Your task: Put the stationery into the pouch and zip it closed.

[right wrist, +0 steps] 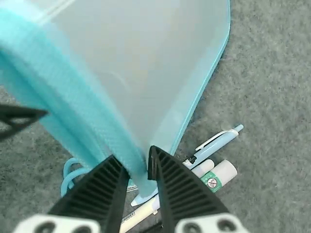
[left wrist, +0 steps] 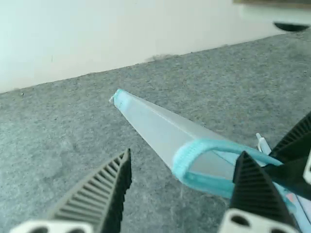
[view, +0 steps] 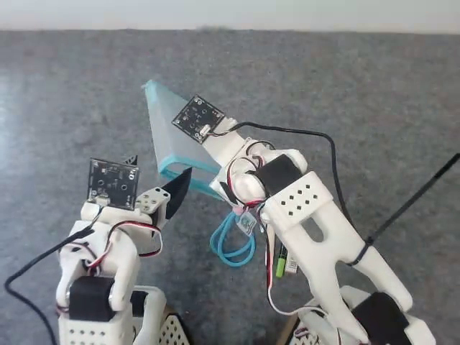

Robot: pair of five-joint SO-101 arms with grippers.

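One pouch [right wrist: 146, 73] in right gripper [right wrist: 137, 159]

The right gripper [right wrist: 138, 164] is pinching the pouch [right wrist: 141, 73], and its fingers are covering the rim where they are clamping, so the zip there cannot be told. Beyond the fingertips the pouch is running off the picture's edges. Just past the fingers, the pens [right wrist: 216, 138] are lying partly under the pouch and the fingers. One finger is hiding part of the blue cord loop [right wrist: 70, 172]. From above, the right arm [view: 316, 215] is covering most of the pens. Ahead of the left gripper [left wrist: 185, 154], the pouch is passing behind one finger and up to the right gripper's fingers.
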